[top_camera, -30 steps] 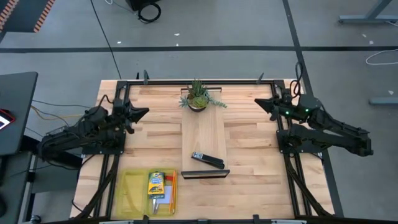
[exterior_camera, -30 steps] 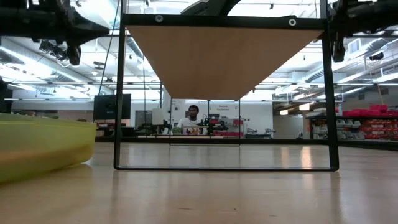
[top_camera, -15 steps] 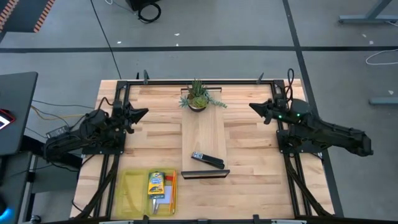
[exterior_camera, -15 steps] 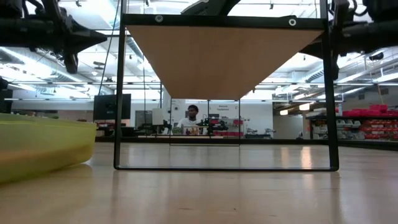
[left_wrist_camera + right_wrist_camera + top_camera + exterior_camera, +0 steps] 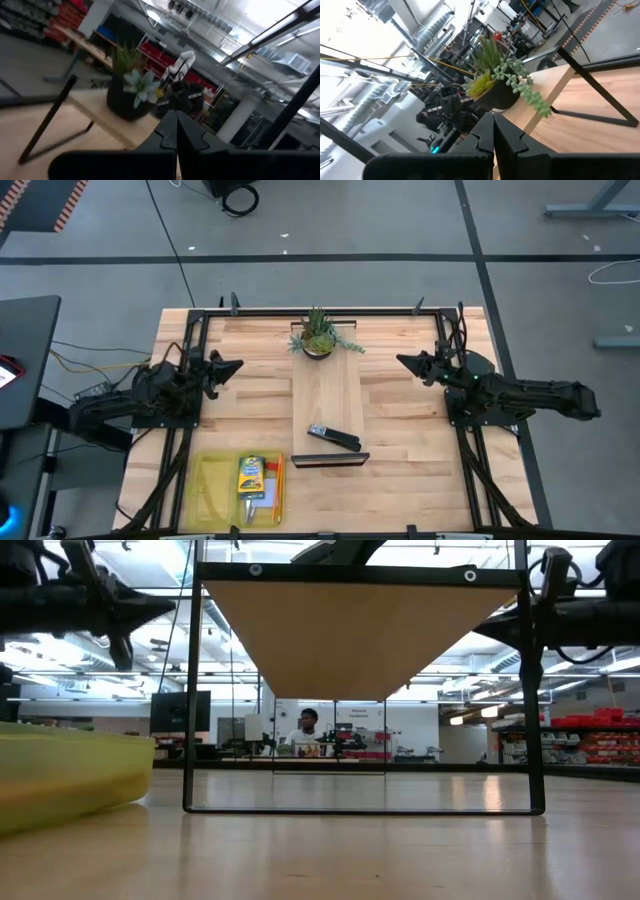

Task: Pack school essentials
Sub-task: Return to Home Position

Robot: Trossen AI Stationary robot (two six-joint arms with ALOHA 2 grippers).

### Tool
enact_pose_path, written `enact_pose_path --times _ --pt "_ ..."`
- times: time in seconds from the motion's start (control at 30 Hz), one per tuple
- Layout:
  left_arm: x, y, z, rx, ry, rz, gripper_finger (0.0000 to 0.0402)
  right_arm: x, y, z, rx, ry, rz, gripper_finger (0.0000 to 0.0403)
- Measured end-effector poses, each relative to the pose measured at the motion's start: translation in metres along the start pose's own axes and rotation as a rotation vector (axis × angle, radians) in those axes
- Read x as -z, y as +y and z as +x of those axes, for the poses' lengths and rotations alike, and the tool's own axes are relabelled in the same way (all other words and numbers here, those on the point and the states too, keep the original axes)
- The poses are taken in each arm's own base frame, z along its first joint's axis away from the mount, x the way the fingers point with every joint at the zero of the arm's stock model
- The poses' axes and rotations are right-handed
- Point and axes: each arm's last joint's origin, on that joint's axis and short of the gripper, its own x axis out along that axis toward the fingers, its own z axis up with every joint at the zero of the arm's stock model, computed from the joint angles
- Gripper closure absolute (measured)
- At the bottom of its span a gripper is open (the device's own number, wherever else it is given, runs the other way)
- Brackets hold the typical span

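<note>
Both arms have settled lower along the desk's (image 5: 400, 430) side edges, left pincer (image 5: 234, 366) and right pincer (image 5: 404, 361) pressed closed, empty. Crayon box (image 5: 251, 477) and pencils (image 5: 279, 480) lie in the yellow tray (image 5: 208, 480) at the near-left corner.

Left hand (image 5: 238, 365) is over the left side of the counter (image 5: 400, 450), and right hand (image 5: 400, 361) is over its right side, tips facing each other. The potted plant (image 5: 318, 338) sits between the hands, slightly behind both, at the rear end of a centre board (image 5: 327, 395). The stapler (image 5: 333, 437) lies on that board, in front of both hands. The supply box (image 5: 205, 480) sits in front of the left hand and holds the crayon box (image 5: 251, 475), with pencils (image 5: 277, 480) just beside it.
</note>
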Motion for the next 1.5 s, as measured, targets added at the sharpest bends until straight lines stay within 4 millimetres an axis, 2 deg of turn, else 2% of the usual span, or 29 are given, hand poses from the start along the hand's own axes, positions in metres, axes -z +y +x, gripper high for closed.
enact_pose_path --times 0.1,0.4,0.57,0.77,0.93,1.07,1.23,1.5 --pt "0.007 0.001 0.0 -0.021 0.029 -0.011 0.0401 0.003 0.003 0.0 -0.008 0.012 0.005 0.0393" --pt "0.01 -0.003 -0.001 -0.011 0.044 -0.01 0.0401 0.006 0.004 -0.001 0.011 0.011 -0.034 0.0393" --pt "0.012 -0.001 -0.001 -0.034 0.054 -0.003 0.0381 0.01 -0.001 -0.001 0.081 0.028 -0.096 0.0393" --pt "0.012 -0.001 -0.001 -0.031 0.056 0.142 0.0363 0.019 -0.012 -0.004 0.189 0.139 -0.147 0.0393" --pt "0.015 0.002 -0.002 -0.045 0.102 0.346 0.0368 0.028 -0.023 -0.008 0.288 0.26 -0.238 0.0393" --pt "0.019 0.004 -0.002 -0.065 0.147 0.43 0.0375 0.03 -0.024 -0.008 0.282 0.3 -0.373 0.0393" --pt "0.022 0.006 -0.002 -0.073 0.177 0.434 0.0375 0.03 -0.025 -0.007 0.276 0.323 -0.467 0.0393" --pt "0.021 0.005 -0.002 -0.072 0.165 0.431 0.0366 0.03 -0.025 -0.007 0.277 0.323 -0.465 0.0393"
